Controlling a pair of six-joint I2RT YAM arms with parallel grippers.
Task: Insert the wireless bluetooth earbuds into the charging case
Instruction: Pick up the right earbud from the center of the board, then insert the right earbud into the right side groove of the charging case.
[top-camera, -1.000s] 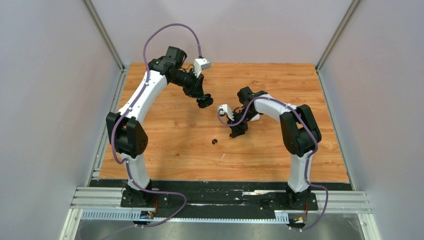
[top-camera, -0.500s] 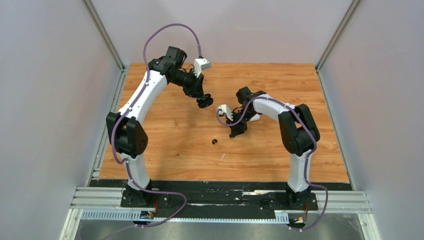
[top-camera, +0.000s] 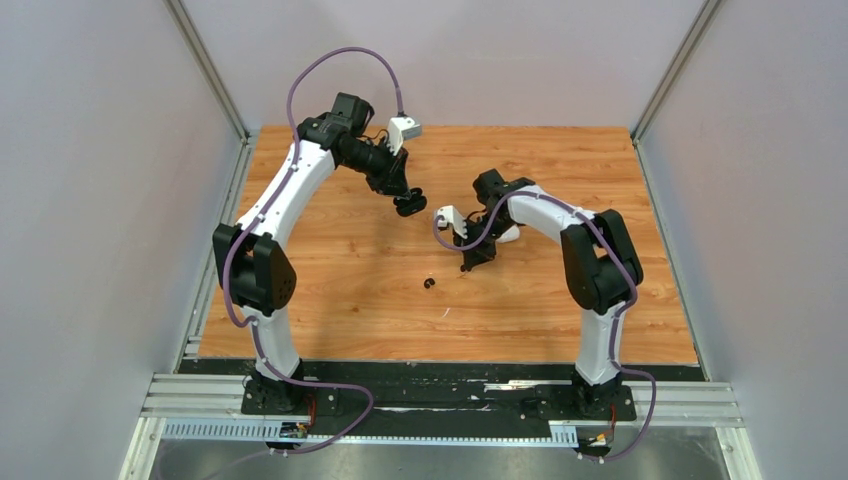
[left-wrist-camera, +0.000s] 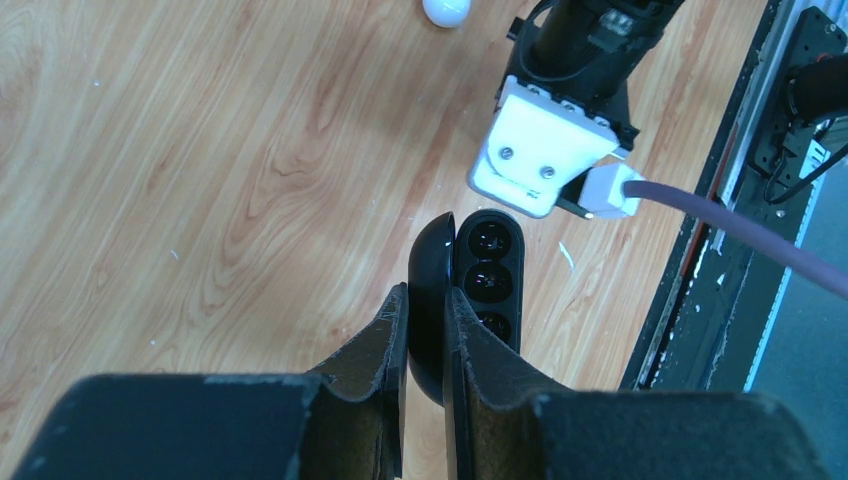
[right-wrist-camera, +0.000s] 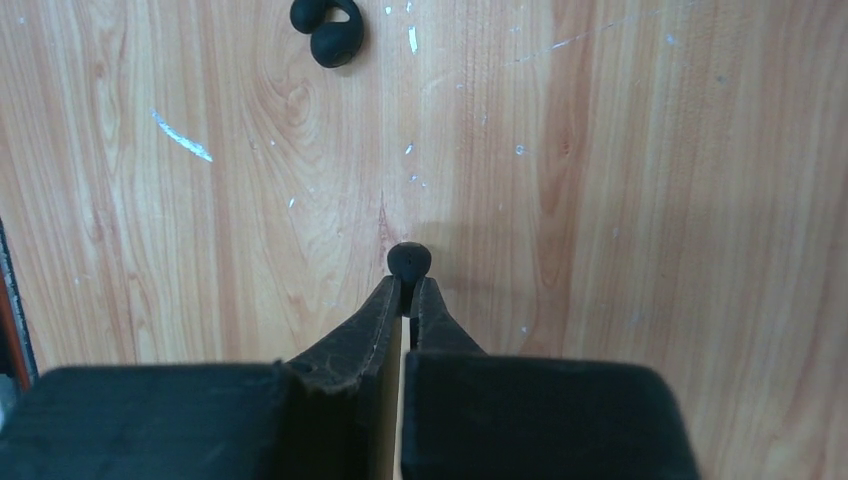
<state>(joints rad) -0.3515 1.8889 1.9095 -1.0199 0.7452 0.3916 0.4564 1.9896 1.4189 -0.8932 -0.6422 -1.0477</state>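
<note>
Left gripper (left-wrist-camera: 425, 300) pinches the lid of an open black pebble-shaped plastic charging case (left-wrist-camera: 490, 270), held over the wooden table (right-wrist-camera: 650, 150). Right gripper (right-wrist-camera: 408, 285), pressed together, nips a tiny black rounded earbud (right-wrist-camera: 409, 259). Another black earbud (right-wrist-camera: 335, 45) lies on the wood nearby.

I'm looking into a robotics lab cell. Plain pale wall panels (top-camera: 90, 200) are closing it in on three sides, framed by bare aluminium posts (top-camera: 205, 65). The left arm (top-camera: 290, 190) and right arm (top-camera: 545, 212), both white and black, are standing bolted to a black plate (top-camera: 440, 375) on an aluminium rail (top-camera: 200, 400), with purple cables (top-camera: 340, 55) looping off them. A wood-grain table (top-camera: 330, 300) is serving as the bench, scuffed and flecked in my wrist views.
</note>
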